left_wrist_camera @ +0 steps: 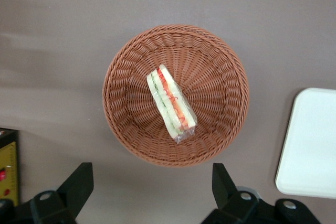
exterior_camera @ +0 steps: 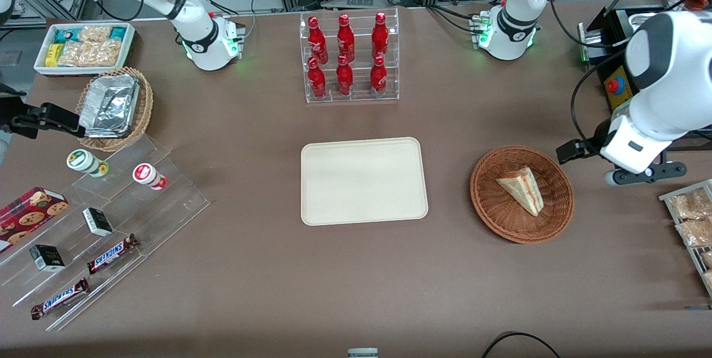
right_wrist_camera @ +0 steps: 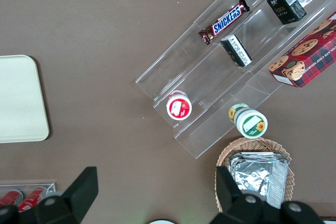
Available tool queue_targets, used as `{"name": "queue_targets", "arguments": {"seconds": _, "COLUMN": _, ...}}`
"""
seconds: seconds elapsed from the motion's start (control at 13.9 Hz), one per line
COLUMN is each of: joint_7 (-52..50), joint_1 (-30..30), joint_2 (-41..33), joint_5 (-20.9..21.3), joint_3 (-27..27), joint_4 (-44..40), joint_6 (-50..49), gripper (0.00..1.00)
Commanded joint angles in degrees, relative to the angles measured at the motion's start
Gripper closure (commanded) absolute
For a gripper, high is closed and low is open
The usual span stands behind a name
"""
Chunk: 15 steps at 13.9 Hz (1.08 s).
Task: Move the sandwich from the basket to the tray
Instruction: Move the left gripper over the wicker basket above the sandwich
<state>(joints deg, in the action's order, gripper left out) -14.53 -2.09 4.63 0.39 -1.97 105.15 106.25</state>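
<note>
One sandwich (exterior_camera: pixel 522 189) is seen lying on its side in the basket (exterior_camera: pixel 489 197), its red and green filling edge turned upward in the wrist view, and nothing is held. The pincer (left_wrist_camera: pixel 152 192) is held spread wide, its two fingers (left_wrist_camera: pixel 76 184) well apart, high above the bench (exterior_camera: pixel 256 269) just off the basket's rim, toward the working arm's end. The approach step is judged to be in hand: no contact has been made with the sandwich, and the tray (exterior_camera: pixel 364 180) is bare, well apart from the pincer on the basket's side toward the parked arm. A shift over the basket's middle is called for next, then a descent with the fingers set astride the wedge across its bread faces. A gentle closure is advised, since soft wrapped bread is likely to be crushed.
</note>
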Motion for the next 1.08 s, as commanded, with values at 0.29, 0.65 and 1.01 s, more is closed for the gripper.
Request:
{"name": "queue_targets", "arguments": {"seconds": 0.29, "joint_7": -21.49, "joint_1": 0.07, "joint_2": -1.90, "joint_5": 0.31, "joint_3": -0.41, "joint_4": 10.85, "joint_6": 12.20, "gripper": 0.00}}
{"name": "queue_targets", "arguments": {"seconds": 0.65, "joint_7": -23.44, "joint_1": 0.07, "joint_2": -1.20, "joint_5": 0.14, "joint_3": -0.49, "joint_4": 18.94, "joint_6": 20.81, "gripper": 0.00}}
{"name": "queue_targets", "arguments": {"seconds": 1.01, "joint_7": -28.96, "joint_1": -0.11, "joint_2": 1.08, "joint_5": 0.05, "joint_3": -1.80, "joint_4": 21.68, "joint_6": 28.21, "gripper": 0.00}}
